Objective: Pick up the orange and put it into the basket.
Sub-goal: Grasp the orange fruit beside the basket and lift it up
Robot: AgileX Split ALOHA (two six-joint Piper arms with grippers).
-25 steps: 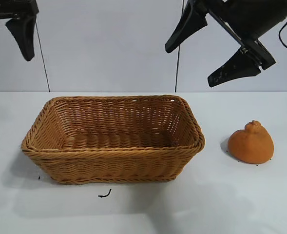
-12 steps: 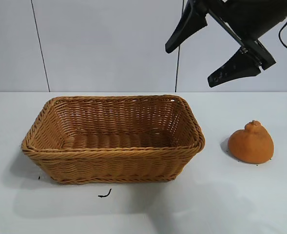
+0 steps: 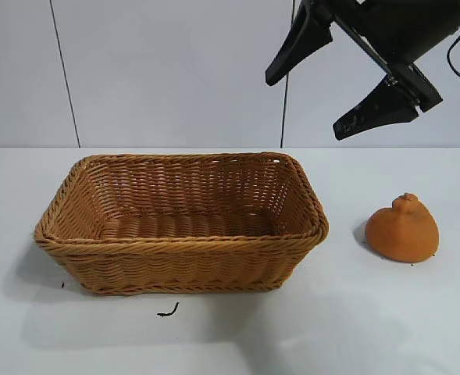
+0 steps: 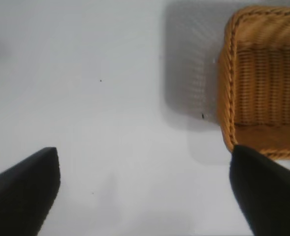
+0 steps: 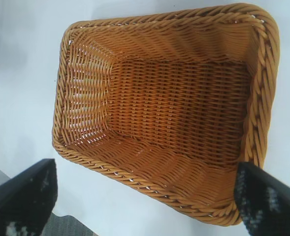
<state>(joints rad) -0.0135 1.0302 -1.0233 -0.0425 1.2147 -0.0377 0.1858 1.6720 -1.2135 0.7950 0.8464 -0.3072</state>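
Note:
The orange (image 3: 402,229), knobbed on top, rests on the white table to the right of the basket (image 3: 181,244). The tan wicker basket stands empty at the table's middle; its rim (image 5: 154,189) fills the right wrist view and one end (image 4: 227,98) shows in the left wrist view. My right gripper (image 3: 335,82) hangs open high above the basket's right end, well above and left of the orange, with nothing between its fingers (image 5: 265,201). My left gripper (image 4: 145,191) is open over bare table beside the basket's left end; it is out of the exterior view.
A small dark scrap (image 3: 167,312) lies on the table in front of the basket. White table (image 3: 347,328) stretches around the basket and the orange. A pale panelled wall (image 3: 175,70) stands behind.
The left gripper, seen at the upper left a second ago, has left the exterior view. The right gripper, basket and orange have stayed put.

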